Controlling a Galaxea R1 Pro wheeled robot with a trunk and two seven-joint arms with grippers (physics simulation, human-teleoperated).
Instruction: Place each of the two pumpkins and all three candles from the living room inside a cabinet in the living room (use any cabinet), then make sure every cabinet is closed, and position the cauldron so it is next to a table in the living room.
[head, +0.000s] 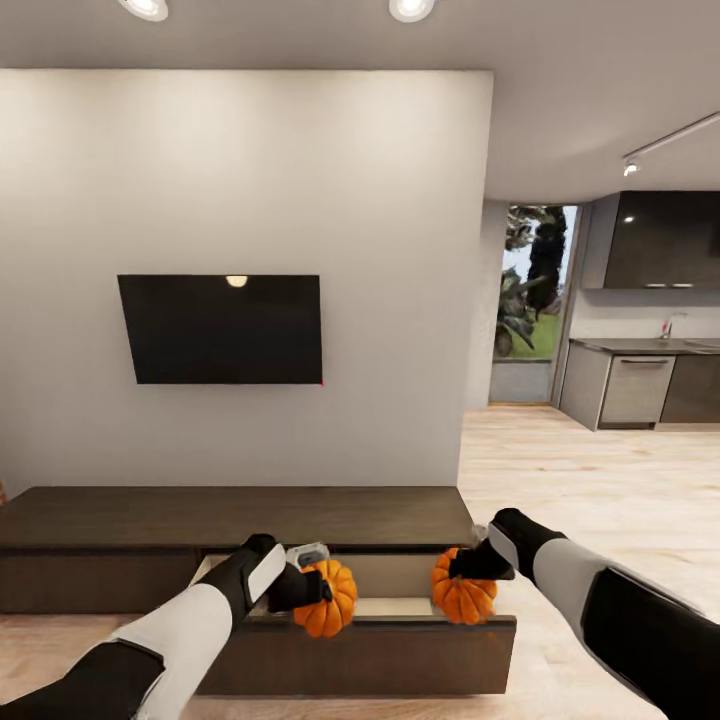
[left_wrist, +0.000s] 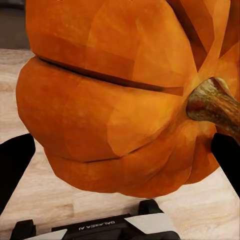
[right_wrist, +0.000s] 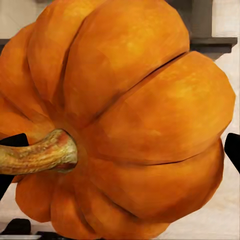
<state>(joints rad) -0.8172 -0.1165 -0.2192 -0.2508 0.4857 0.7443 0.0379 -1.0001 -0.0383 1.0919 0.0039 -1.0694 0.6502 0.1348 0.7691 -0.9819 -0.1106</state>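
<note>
Two bright-orange ribbed pumpkins hang over the open drawer (head: 398, 606) of the long dark-brown cabinet (head: 120, 520). My left gripper (head: 312, 588) is shut on the left pumpkin (head: 328, 604). In the left wrist view this pumpkin (left_wrist: 115, 110) sits between the black fingers (left_wrist: 14, 167), its stem pointing sideways. My right gripper (head: 468, 568) is shut on the right pumpkin (head: 463, 595), which the right wrist view shows close up (right_wrist: 135, 120) against the pale wood floor. Candles, cauldron and coffee table are out of view.
A black TV (head: 220, 328) hangs on the white wall above the cabinet. The drawer front (head: 380, 655) juts out toward me over the wood floor. To the right the floor (head: 600, 480) runs to a kitchen counter (head: 640, 385) and a glass door (head: 530, 300).
</note>
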